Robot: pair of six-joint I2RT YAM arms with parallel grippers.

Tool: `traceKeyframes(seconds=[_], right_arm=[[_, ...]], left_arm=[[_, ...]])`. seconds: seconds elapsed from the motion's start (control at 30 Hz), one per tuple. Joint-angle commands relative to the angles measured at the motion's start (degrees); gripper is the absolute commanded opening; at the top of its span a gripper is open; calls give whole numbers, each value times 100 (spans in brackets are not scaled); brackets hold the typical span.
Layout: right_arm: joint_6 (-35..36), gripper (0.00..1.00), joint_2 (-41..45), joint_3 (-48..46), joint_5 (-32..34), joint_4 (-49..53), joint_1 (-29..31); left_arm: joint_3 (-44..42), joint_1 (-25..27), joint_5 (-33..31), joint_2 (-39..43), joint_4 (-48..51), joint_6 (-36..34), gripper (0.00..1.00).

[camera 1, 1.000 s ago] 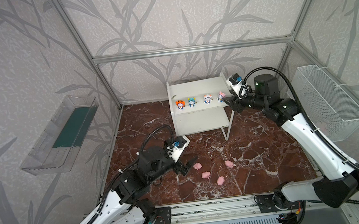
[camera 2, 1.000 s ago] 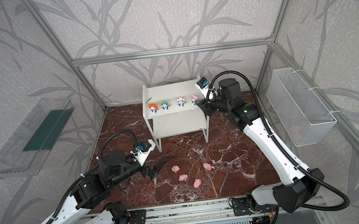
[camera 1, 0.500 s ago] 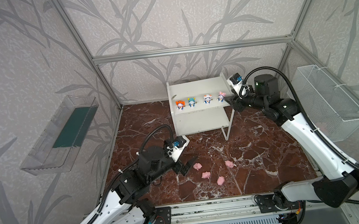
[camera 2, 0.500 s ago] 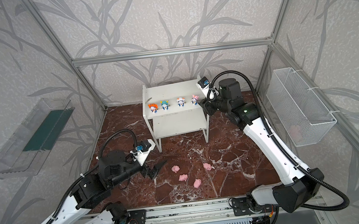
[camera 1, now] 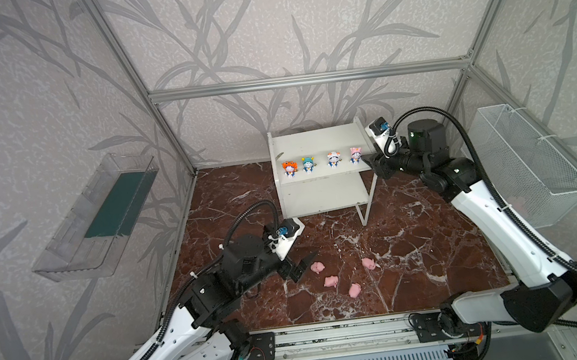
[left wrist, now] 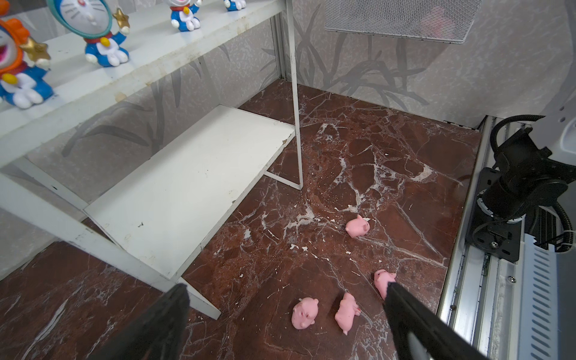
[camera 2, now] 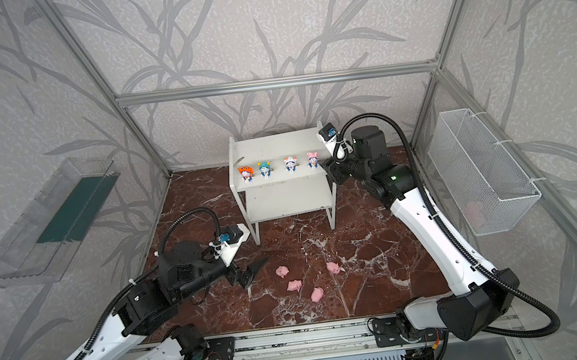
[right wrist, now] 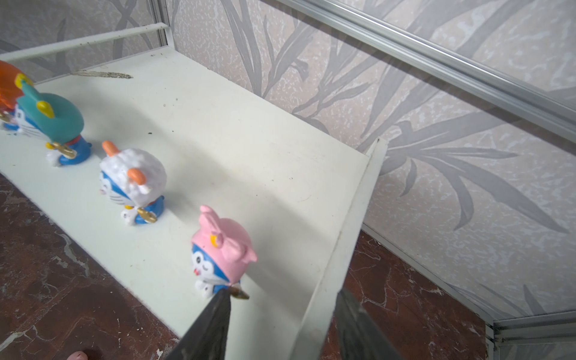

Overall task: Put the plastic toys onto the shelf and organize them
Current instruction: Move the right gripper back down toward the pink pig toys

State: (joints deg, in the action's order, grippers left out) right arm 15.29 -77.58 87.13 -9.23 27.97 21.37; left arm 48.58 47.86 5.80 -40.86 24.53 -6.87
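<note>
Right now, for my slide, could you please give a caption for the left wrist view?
Open left tool near four pink pigs beside the white shelf; cartoon figurines stand on its top board.

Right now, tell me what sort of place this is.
Likely a robot test cell, not a home: an aluminium frame with leaf-print panels boxes in a marble-look floor, and a mounting rail runs along the front.

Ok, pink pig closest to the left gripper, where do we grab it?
Probably pinch the pig across its rounded flanks, coming down: it's low on the floor, nothing tall to hold. The open left gripper is well above it; the next pig lies apart, leaving finger room.
</note>
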Motion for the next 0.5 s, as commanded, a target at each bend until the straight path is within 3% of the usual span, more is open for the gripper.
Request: traceKeyframes(seconds=[0.0, 0.23, 0.47], right_arm=[[-132, 58, 325, -58, 12, 54, -27], [-471, 70, 1212, -515, -181, 244, 127], [-776, 86, 2226, -1389, 473, 779, 1282]], left_arm=[[-47, -35, -28, 60, -261, -59, 99], [428, -32, -701, 2, -334, -328, 99], [700, -36, -1177, -9, -546, -655, 99]])
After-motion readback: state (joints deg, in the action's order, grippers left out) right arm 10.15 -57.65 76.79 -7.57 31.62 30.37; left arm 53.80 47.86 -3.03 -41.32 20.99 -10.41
